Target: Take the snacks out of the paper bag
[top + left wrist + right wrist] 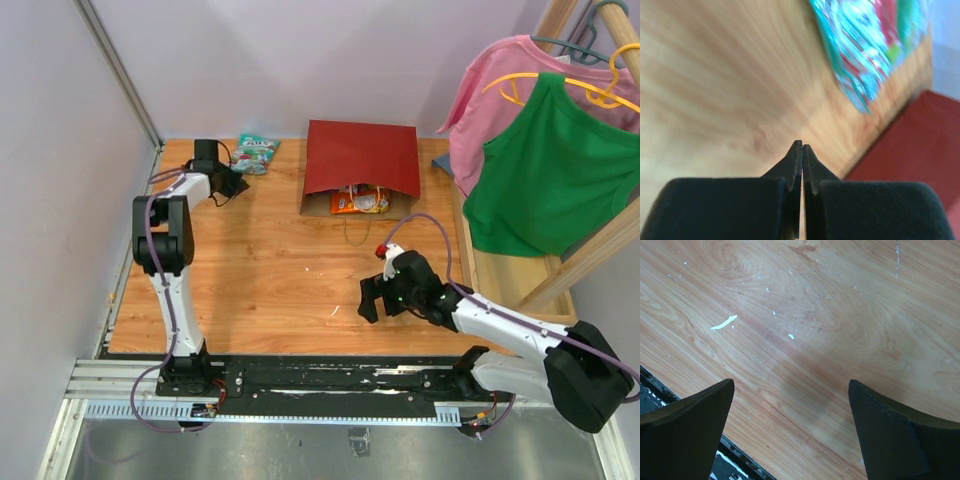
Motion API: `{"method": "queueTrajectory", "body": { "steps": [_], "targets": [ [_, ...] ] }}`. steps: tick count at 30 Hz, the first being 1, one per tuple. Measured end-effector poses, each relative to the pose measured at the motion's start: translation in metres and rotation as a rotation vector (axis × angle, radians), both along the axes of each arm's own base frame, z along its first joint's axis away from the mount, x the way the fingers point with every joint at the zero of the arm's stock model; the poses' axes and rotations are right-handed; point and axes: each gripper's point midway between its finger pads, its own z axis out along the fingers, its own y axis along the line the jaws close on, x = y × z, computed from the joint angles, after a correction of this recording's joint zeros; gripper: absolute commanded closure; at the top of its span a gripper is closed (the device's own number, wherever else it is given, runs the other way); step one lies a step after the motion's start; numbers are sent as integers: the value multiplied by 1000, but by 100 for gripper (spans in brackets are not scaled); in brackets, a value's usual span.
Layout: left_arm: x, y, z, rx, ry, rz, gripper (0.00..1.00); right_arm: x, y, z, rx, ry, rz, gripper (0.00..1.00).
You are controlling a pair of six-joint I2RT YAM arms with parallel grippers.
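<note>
even, soft light; top view sharp. left wrist view blurs badly, the teal packet [867, 50] streaked at upper right. a faint shadow dims the right wrist view's bench [805, 385] at centre.

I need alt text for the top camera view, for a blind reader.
A dark red paper bag lies on a wooden table, orange snack packets showing in its mouth. A teal packet lies left of it, beside the shut left hand; the open right hand hovers empty, nearer the arm bases.

Top cam high over table [280, 270], L + R wrist cams close above same wood
</note>
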Motion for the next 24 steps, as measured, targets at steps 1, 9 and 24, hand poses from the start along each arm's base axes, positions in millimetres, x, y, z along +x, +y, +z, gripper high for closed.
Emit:
{"method": "queueTrajectory", "body": {
  "steps": [1, 9, 24],
  "targets": [
    [-11, -5, 10, -11, -18, -27, 92, 0, 0, 1, 2, -2, 0, 2],
    [-69, -117, 194, 109, -502, -456, 40, 5, -9, 41, 66, -124, -53, 2],
    [-299, -251, 49, 183, -374, -894, 14, -7, -42, 30, 92, -157, -214, 2]
  ]
}}
